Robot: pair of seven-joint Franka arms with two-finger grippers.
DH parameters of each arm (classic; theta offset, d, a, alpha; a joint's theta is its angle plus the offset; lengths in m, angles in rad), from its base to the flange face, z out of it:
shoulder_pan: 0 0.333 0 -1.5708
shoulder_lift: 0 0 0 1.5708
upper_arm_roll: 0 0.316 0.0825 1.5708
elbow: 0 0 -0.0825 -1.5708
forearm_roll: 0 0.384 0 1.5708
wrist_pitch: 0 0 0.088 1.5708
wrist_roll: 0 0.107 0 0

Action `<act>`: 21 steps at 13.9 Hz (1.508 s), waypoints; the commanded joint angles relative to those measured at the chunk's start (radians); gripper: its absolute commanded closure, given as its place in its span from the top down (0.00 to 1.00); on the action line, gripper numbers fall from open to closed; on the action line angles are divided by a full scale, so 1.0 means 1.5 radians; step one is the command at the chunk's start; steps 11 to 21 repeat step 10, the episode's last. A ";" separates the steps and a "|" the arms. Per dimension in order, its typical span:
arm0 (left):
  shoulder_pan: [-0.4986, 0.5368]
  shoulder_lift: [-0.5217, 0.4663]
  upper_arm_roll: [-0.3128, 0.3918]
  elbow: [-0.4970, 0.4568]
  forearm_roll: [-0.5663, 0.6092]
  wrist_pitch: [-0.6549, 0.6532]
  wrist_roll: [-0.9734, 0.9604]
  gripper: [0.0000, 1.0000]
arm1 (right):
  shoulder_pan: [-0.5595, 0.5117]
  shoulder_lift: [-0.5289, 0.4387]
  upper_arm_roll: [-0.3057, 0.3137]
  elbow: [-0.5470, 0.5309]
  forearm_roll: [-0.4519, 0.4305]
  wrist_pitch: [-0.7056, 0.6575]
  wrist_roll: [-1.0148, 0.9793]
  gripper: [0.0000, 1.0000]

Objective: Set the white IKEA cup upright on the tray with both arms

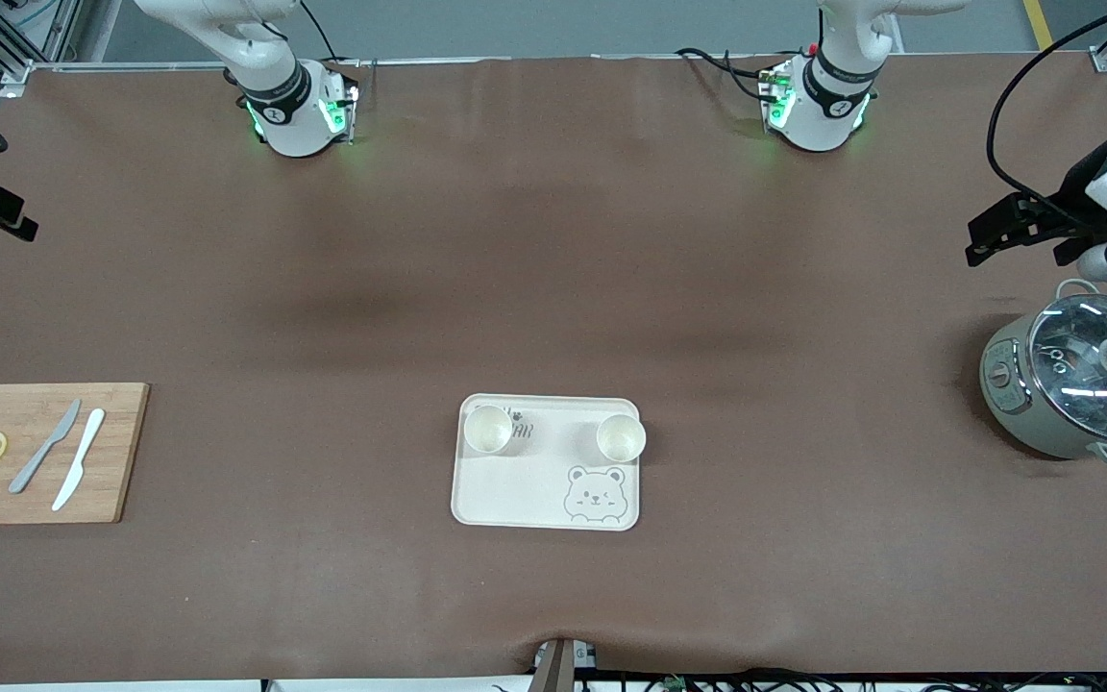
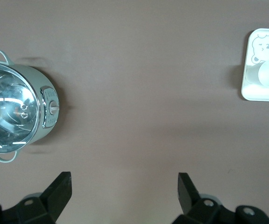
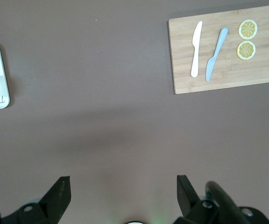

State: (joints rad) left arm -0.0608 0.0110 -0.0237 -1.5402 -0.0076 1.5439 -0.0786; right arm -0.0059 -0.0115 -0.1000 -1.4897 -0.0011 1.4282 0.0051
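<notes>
On my front feed I see two white cups (image 1: 488, 429) (image 1: 621, 438) standing upright on the cream bear tray (image 1: 547, 492), along its edge farther from the camera. The wrist feeds each catch only a corner of that tray, with just one cup. The left gripper (image 2: 124, 191) hangs with fingers spread wide over bare table beside the lidded electric pot (image 1: 1072, 384), and the right gripper (image 3: 123, 193), equally wide open, is up near the bamboo cutting board (image 3: 223, 70) carrying two knives (image 3: 196, 49) (image 3: 215, 54) and two lemon slices (image 3: 248, 29) (image 3: 246, 50).
</notes>
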 commanded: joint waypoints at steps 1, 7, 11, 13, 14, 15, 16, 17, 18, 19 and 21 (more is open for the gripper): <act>-0.010 -0.001 -0.019 0.010 0.040 -0.018 -0.005 1.00 | -0.002 -0.008 0.002 0.000 -0.013 -0.002 0.000 1.00; -0.007 -0.001 -0.045 0.010 0.066 -0.018 -0.080 1.00 | -0.001 -0.008 0.002 0.001 -0.013 -0.002 0.000 1.00; 0.001 -0.002 -0.044 0.010 0.065 -0.019 -0.074 1.00 | 0.000 -0.007 0.002 0.001 -0.013 -0.003 0.000 1.00; 0.001 -0.002 -0.044 0.010 0.065 -0.019 -0.074 1.00 | 0.000 -0.007 0.002 0.001 -0.013 -0.003 0.000 1.00; 0.001 -0.002 -0.044 0.010 0.065 -0.019 -0.074 1.00 | 0.000 -0.007 0.002 0.001 -0.013 -0.003 0.000 1.00; 0.001 -0.002 -0.044 0.010 0.065 -0.019 -0.074 1.00 | 0.000 -0.007 0.002 0.001 -0.013 -0.003 0.000 1.00; 0.001 -0.002 -0.044 0.010 0.065 -0.019 -0.074 1.00 | 0.000 -0.007 0.002 0.001 -0.013 -0.003 0.000 1.00; 0.001 -0.002 -0.044 0.010 0.065 -0.019 -0.074 1.00 | 0.000 -0.007 0.002 0.001 -0.013 -0.003 0.000 1.00; 0.001 -0.002 -0.044 0.010 0.065 -0.019 -0.074 1.00 | 0.000 -0.007 0.002 0.001 -0.013 -0.003 0.000 1.00; 0.001 -0.002 -0.044 0.010 0.065 -0.019 -0.074 1.00 | 0.000 -0.007 0.002 0.001 -0.013 -0.003 0.000 1.00; 0.001 -0.002 -0.044 0.010 0.065 -0.019 -0.074 1.00 | 0.000 -0.007 0.002 0.001 -0.013 -0.003 0.000 1.00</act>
